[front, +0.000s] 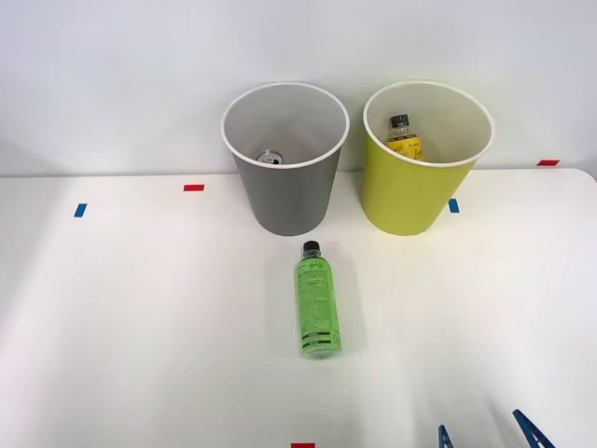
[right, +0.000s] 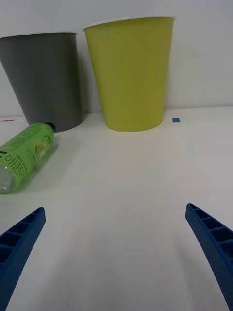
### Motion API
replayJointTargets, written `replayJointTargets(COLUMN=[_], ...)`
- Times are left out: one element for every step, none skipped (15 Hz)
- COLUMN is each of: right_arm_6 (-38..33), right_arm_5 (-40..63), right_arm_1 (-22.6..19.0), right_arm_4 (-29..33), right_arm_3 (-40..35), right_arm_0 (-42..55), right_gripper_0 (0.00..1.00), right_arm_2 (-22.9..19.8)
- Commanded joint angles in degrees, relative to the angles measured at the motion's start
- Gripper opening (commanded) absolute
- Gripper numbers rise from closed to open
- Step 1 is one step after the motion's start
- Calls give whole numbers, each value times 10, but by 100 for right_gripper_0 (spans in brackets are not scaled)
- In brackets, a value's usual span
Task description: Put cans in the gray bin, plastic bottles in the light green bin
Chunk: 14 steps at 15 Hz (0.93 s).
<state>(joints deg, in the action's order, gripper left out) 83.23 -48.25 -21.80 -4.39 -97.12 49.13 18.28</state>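
- The right gripper (front: pixel 488 437) sits at the near edge of the table (front: pixel 140 327), about five o'clock in the front view. Its blue ribbed fingers (right: pixel 19 243) are spread wide apart with nothing between them.
- The green bottle (front: pixel 317 301) lies on its side toward ten o'clock from the gripper, apart from it. Its long axis runs near to far, close to the twelve–six line, with the black cap at the far end pointing at the gray bin (front: pixel 285 177). In the wrist view the green bottle (right: pixel 24 153) lies off to one side of the open fingers, not between them.
- As a judgement, the coming move calls for a shift to the robot's left and forward, closing across the bottle's width.
- Farther back, the gray bin stands at twelve o'clock from the bottle, with a can (front: pixel 270 158) inside.
- The light green bin (front: pixel 420 177) stands at about one o'clock from the bottle, beside the gray bin. It holds a yellow-labelled bottle (front: pixel 403 135).
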Motion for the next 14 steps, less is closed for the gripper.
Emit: replayJointTargets(right_arm_6=[0,0,0,0,0,0,0,0,0,0,0,0,0,0], right_arm_5=[0,0,0,0,0,0,0,0,0,0,0,0,0,0], right_arm_1=[0,0,0,0,0,0,0,0,0,0,0,0,0,0], right_arm_4=[0,0,0,0,0,0,0,0,0,0,0,0,0,0], right_arm_3=[0,0,0,0,0,0,0,0,0,0,0,0,0,0], right_arm_0=[0,0,0,0,0,0,0,0,0,0,0,0,0,0], right_gripper_0=[100,100,100,100,100,100,100,100,100,100,100,100,100,100], right_arm_2=[0,0,0,0,0,0,0,0,0,0,0,0,0,0])
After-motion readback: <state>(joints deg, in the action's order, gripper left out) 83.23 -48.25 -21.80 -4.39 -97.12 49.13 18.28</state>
